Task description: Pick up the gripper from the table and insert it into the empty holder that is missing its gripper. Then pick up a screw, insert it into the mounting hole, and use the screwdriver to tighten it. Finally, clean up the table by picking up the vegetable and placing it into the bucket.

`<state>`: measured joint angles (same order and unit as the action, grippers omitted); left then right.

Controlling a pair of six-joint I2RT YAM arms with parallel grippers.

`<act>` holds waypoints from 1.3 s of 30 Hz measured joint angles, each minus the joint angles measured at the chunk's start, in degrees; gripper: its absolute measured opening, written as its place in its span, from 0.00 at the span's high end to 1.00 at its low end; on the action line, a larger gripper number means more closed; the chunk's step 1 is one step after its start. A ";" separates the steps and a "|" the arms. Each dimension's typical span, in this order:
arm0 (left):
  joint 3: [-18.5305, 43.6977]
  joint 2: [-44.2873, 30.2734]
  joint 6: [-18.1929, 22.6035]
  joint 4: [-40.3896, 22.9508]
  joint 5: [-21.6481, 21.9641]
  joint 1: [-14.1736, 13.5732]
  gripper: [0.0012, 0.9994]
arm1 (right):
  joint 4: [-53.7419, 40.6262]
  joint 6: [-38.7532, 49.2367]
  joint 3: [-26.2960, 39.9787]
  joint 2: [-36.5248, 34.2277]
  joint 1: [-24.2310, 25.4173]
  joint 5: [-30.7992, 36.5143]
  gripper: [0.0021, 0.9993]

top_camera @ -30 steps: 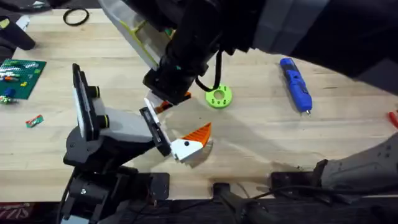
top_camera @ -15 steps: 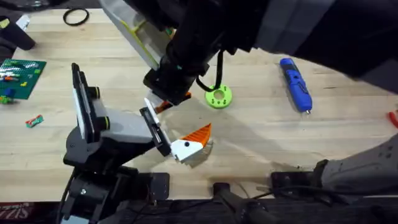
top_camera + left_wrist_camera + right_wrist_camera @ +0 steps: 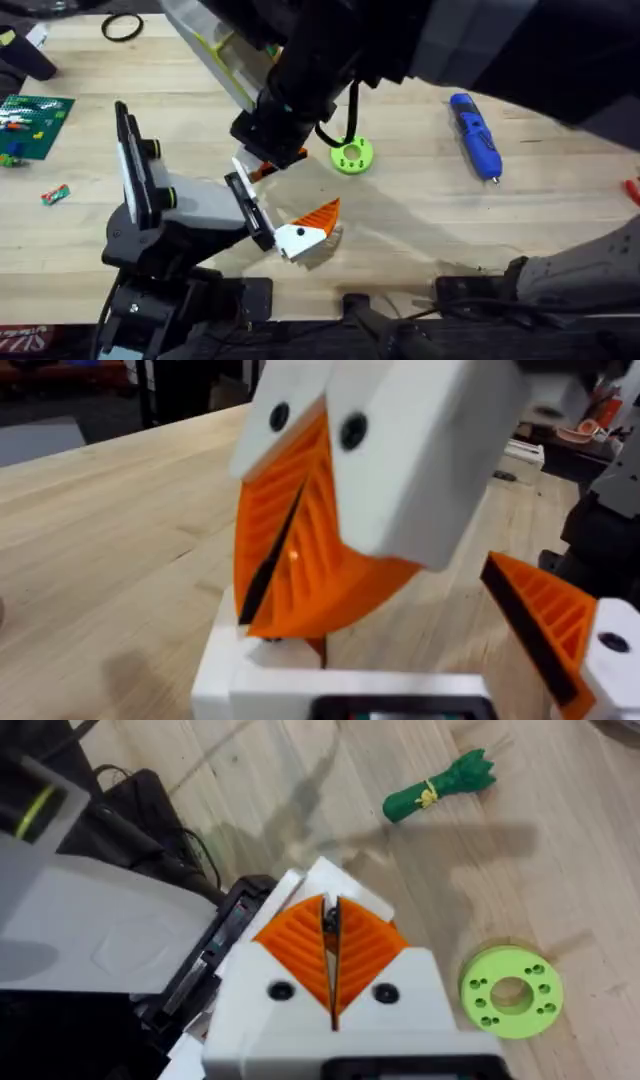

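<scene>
Screwdriver [image 3: 474, 135] tip too small

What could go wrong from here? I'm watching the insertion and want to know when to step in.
1. The right gripper pinches a small screw between its orange fingertips, so the screw might slip or tilt while being pressed into the mounting hole.
2. A misaligned screw could jam at the mount rather than seat.
3. The arm's black cable hangs close to the green ring and might drag it.
</scene>
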<state>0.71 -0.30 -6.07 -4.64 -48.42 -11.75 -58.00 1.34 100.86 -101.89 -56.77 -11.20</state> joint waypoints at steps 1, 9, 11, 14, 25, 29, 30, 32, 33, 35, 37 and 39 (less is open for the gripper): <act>0.00 0.00 0.00 0.00 0.00 0.00 0.02 | 0.06 0.00 -0.02 -0.02 0.00 0.00 1.00; 0.00 -0.02 -0.56 -0.07 0.00 0.00 0.02 | 0.11 0.02 -0.18 -0.25 0.00 0.02 1.00; 0.00 -0.02 -0.63 -0.07 -0.02 0.00 0.02 | 0.08 0.02 -0.18 -0.24 0.00 0.10 1.00; 0.00 -0.02 -0.65 -0.07 -0.02 0.00 0.02 | 0.03 0.18 -0.18 -0.26 -0.02 0.37 1.00; 0.00 -0.02 -1.03 -0.09 -0.02 0.00 0.02 | 0.03 0.22 -0.18 -0.37 -0.07 0.50 1.00; 0.00 -0.02 -1.06 -0.09 -0.03 0.00 0.02 | -0.27 0.43 -0.18 -0.41 -0.10 0.45 0.91; 0.00 -0.04 -1.07 -0.09 -0.02 0.00 0.02 | -0.28 0.44 -0.18 -0.42 -0.14 0.41 0.89; 0.00 -0.02 -1.09 -0.09 -0.02 0.00 0.02 | -0.29 0.46 -0.18 -0.42 -0.27 0.38 0.86; 0.00 -0.02 -1.08 -0.09 -0.02 0.00 0.02 | -0.30 0.46 -0.18 -0.42 -0.32 0.39 0.86; 0.00 -0.02 -1.09 -0.09 -0.02 0.00 0.02 | -0.28 0.46 -0.18 -0.42 -0.35 0.39 0.85; 0.00 -0.02 -1.09 -0.09 -0.02 0.00 0.02 | -0.30 0.45 -0.18 -0.42 -0.35 0.37 0.84; 0.00 -0.02 -1.09 -0.09 0.00 0.00 0.02 | -0.30 0.46 -0.18 -0.41 -0.38 0.35 0.82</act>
<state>0.71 -0.32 -7.16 -4.73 -48.42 -11.75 -58.30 1.80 100.68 -102.29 -57.15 -10.85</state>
